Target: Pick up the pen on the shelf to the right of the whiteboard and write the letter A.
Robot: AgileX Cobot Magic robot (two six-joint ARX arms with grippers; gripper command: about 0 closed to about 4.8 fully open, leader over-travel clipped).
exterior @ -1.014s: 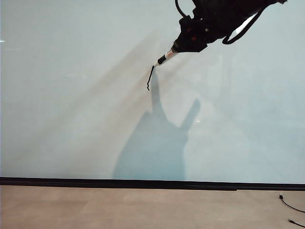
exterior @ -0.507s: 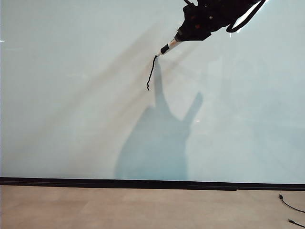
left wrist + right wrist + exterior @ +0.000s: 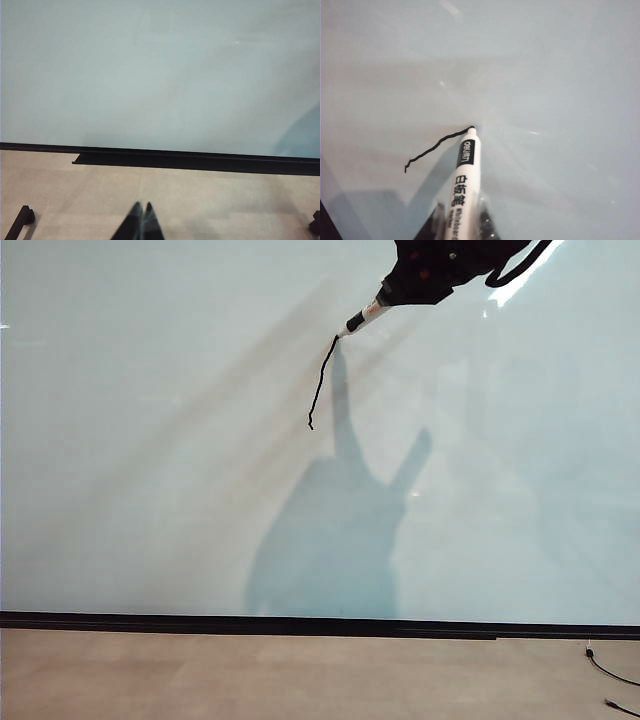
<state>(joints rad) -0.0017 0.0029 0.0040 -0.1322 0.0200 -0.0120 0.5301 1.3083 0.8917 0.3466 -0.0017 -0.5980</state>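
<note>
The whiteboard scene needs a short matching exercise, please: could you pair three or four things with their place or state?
Things:
1. pen
2. black stroke
3. left gripper
4. black strip

States:
a. shut, empty, low over the tan floor
b. runs along the whiteboard's bottom edge
c. held in the right gripper, tip on the board
d. one wavy slanted line ending at the pen tip

Pairs: 1-c, 2-d, 3-a, 4-b
</note>
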